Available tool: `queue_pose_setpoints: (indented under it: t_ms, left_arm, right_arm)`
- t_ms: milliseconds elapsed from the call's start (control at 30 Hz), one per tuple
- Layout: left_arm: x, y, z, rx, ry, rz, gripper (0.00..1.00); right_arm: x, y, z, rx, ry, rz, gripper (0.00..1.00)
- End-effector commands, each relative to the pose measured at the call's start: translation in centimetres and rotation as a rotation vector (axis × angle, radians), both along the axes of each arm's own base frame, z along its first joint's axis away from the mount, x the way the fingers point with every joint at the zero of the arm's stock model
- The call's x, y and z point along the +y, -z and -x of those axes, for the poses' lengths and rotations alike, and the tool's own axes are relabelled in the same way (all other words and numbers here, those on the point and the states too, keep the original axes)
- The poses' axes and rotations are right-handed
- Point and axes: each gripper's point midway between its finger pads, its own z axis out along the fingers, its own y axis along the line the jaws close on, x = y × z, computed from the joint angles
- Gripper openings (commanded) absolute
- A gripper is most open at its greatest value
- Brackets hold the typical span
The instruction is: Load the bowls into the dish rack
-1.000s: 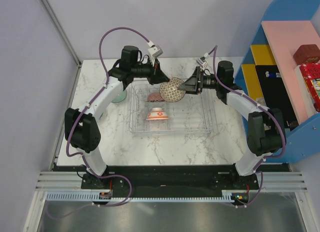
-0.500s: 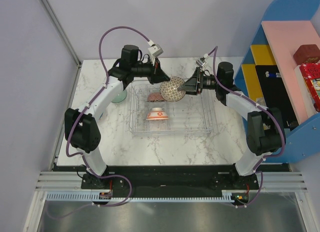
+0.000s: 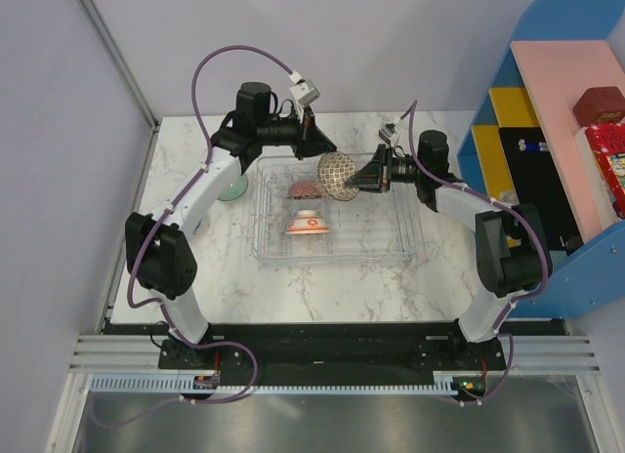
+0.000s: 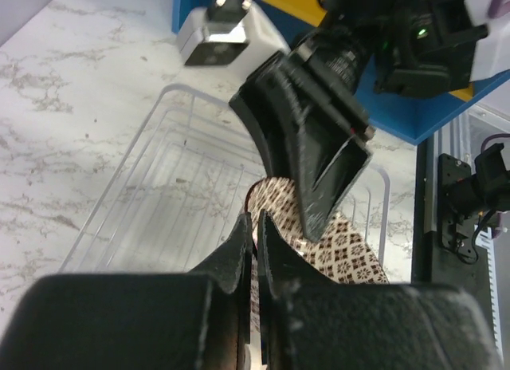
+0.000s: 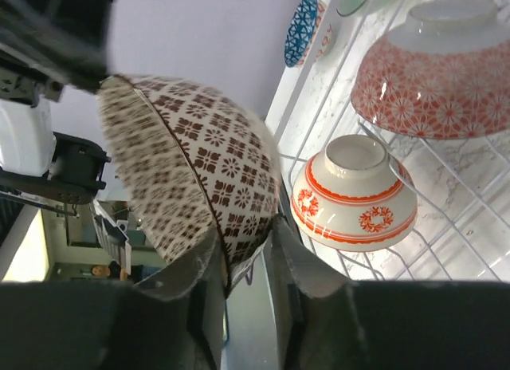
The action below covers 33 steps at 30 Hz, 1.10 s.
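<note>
- Far left: pale green bowl [image 3: 232,188] on the bench [image 3: 195,277], just outside the dish rack [image 3: 391,255]. The left arm half covers it.
- Left claw [image 3: 319,148]: pinched tight on the upper rim of the lattice bowl [image 3: 337,175]. The bowl hangs tipped on edge over the rack's far half.
- Under it, in the rack: red flower-pattern bowl [image 3: 302,189] and red-orange banded bowl [image 3: 305,224], both foot-up.
- Right claw [image 3: 360,177]: narrowed onto the opposite rim, pads apparently pressed to the inner and outer wall. Both your claws have it.
- Handling, my read: stiff glazed ceramic, slick, chips on hard knocks. Pinch across the wall at the rim and seat it deep.
- Hard to see: the rim is blurred in the right wrist view, so grip depth is unclear. The blue bowl [image 5: 304,29] shows only there, cut off; from above I cannot place it.
</note>
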Motion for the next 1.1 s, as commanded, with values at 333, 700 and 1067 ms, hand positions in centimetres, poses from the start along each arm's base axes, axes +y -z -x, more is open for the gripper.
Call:
queue_pose_setpoints:
  t_ms: [333,700,1067]
  left_arm:
    - [-0.6,-1.6,0.4,-0.006,0.03,0.032,0.02]
    - [1.8,-1.6,-0.8,-0.006,-0.176,-0.069,0.53]
    - [2.5,-1.0,-2.1,0.021,-0.312,-0.188,1.0]
  right_arm:
    - [0.3,-3.4,0.8,-0.163,-0.056,-0.043,0.01]
    - [-2.7,0.5,-3.4,-0.274,0.144,0.371,0.0]
    - [-8.0,-0.6,-6.3,-0.408,0.428,0.755,0.0]
